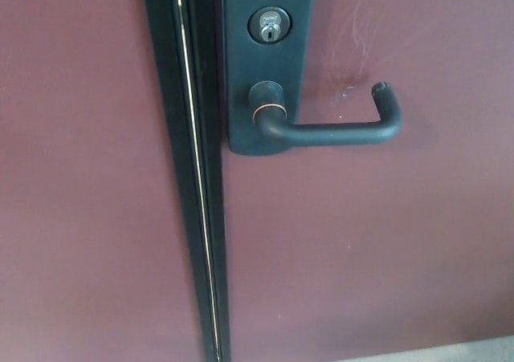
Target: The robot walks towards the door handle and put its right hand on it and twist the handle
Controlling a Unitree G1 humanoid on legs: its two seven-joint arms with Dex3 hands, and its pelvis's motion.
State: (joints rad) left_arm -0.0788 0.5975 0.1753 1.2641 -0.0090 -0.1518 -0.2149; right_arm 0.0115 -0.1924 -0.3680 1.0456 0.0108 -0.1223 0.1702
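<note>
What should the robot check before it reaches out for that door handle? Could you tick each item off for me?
1. Door handle in view: ok, whole lever visible.
2. Lever level, not yet twisted: ok, it lies horizontal.
3. Nothing blocking the lever: ok, only the maroon door lies behind it.
4. Right robot hand ready near the lever: cannot tell, no robot hand shows.
5. Lock state: cannot tell, keyhole visible, no key in it.
6. Door closed: cannot tell from the dark seam.
</note>
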